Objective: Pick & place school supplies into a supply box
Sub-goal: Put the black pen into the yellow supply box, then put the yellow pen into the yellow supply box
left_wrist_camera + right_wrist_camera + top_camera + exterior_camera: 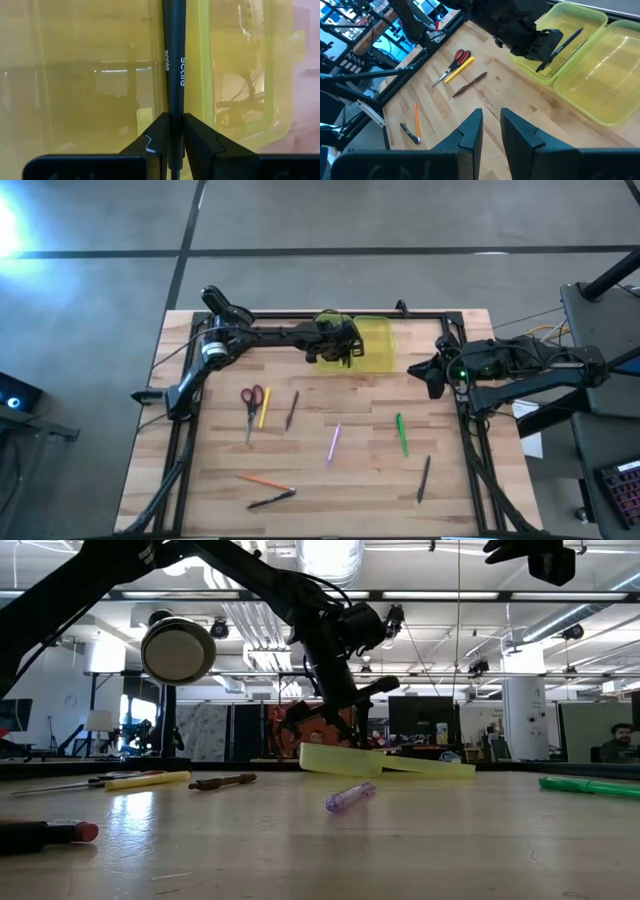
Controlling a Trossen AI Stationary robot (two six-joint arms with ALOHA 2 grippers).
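The left gripper is clenching a black pen between its jaws over the still-empty supply box, while scissors, pencils and other pens are lying scattered, awaiting collection.

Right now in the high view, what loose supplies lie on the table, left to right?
Red-handled scissors → yellow pencil → brown pencil → pink pen → green pen → black pen. The front-left orange pencil and black pen overlap others in order, so omitted.

Between the left gripper's matt black fingers, a smooth black pen; beyond it, the glossy translucent yellow plastic supply box, on a pale wood-grain table.
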